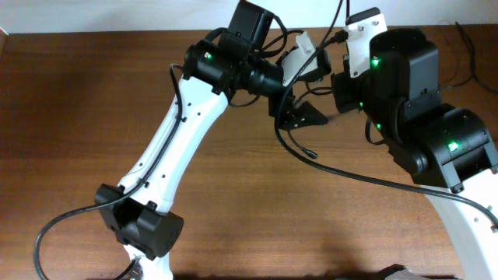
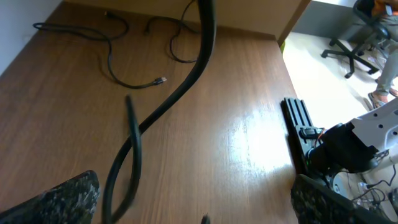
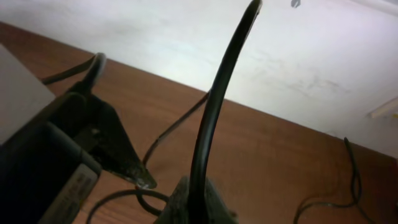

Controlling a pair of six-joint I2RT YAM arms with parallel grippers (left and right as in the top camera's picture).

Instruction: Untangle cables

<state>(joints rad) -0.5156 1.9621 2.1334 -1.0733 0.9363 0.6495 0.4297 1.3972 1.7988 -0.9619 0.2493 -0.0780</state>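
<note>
Holding one black cord up off the wood is the point of this arrangement. Our right gripper [image 3: 193,196] has its jaws pressed together on the held cable [image 3: 214,106], which rises steeply out of the grip, so the strand is lifted where its run can be told from the rest. Our left gripper [image 2: 200,200] sits just to the left of it with its jaws wide apart. Its speckled pads [image 2: 62,199] stand at either side of the wrist view and touch nothing, while the lifted cord passes between them, close to the lens and blurred. We judge that the left is placed there to take a second hold on the same strand, so that the two arms can draw it out of any loop. From above, both wrists meet over the far middle of the table [image 1: 93,93]. A slack length hangs below them, one end curling onto the wood just on the near side of the grippers. A longer black run trails off to the near right, and we cannot tell whether it is the same cord. The other cables [image 2: 112,53] lie flat at the far right of the table, well apart from the grippers, with one silvery plug showing.
</note>
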